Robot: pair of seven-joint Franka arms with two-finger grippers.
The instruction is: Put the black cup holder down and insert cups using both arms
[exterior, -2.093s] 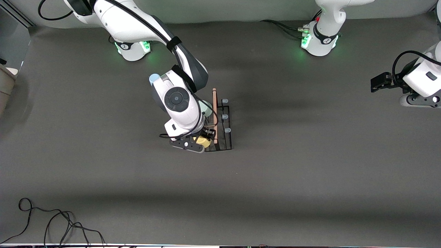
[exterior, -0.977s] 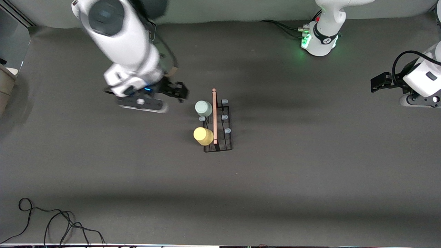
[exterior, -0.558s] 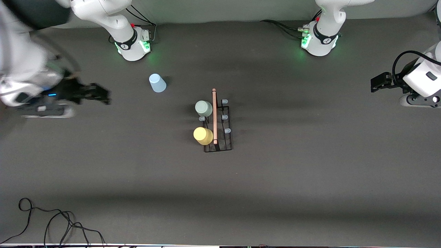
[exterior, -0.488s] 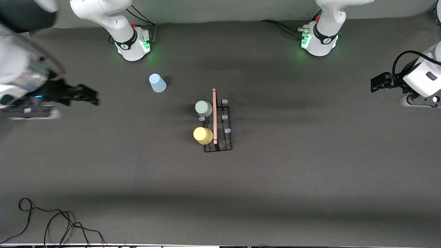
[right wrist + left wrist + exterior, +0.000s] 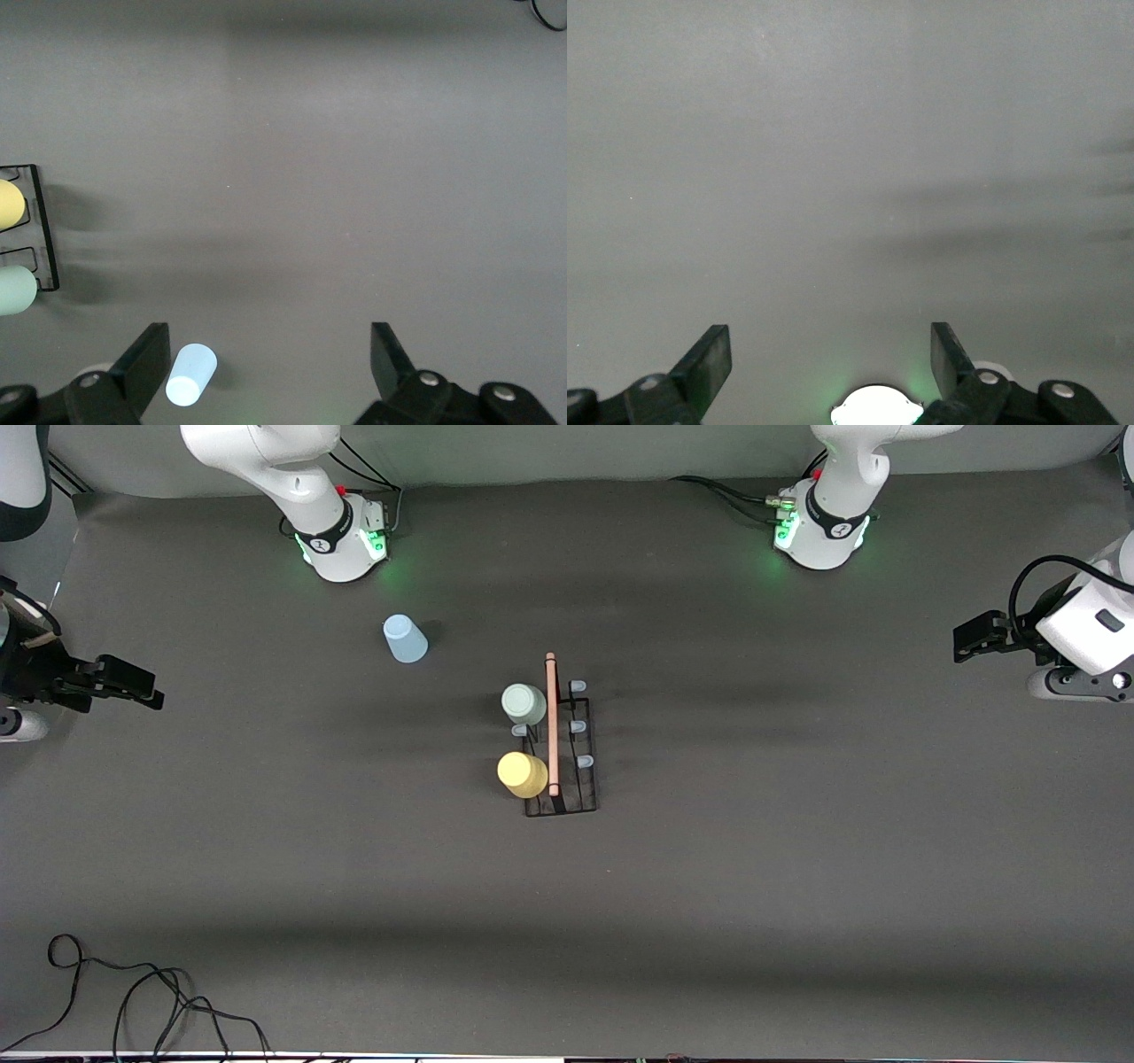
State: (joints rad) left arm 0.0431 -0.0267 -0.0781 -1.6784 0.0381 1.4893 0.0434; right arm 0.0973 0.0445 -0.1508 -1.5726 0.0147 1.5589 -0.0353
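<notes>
The black cup holder (image 5: 585, 784) stands mid-table with its wooden rod handle (image 5: 552, 722) on top. A pale green cup (image 5: 524, 704) and a yellow cup (image 5: 523, 774) sit upturned on pegs along the rack's side toward the right arm, with one bare peg (image 5: 519, 730) between them. In the right wrist view the rack (image 5: 42, 232), yellow cup (image 5: 9, 204) and green cup (image 5: 13, 290) show at the edge. The light blue cup (image 5: 405, 638) (image 5: 191, 374) sits on the table near the right arm's base. My right gripper (image 5: 142, 689) (image 5: 268, 354) is open and empty at its end of the table. My left gripper (image 5: 966, 640) (image 5: 828, 354) waits open.
Three bare grey-tipped pegs (image 5: 578, 726) line the rack's side toward the left arm. A black cable (image 5: 133, 1001) lies coiled at the table's near corner on the right arm's end. The left arm's white base (image 5: 877, 405) glows green under its gripper.
The right arm has let go of the yellow cup on its peg and swung away to its end of the table, uncovering the blue cup. The left arm has not moved.
</notes>
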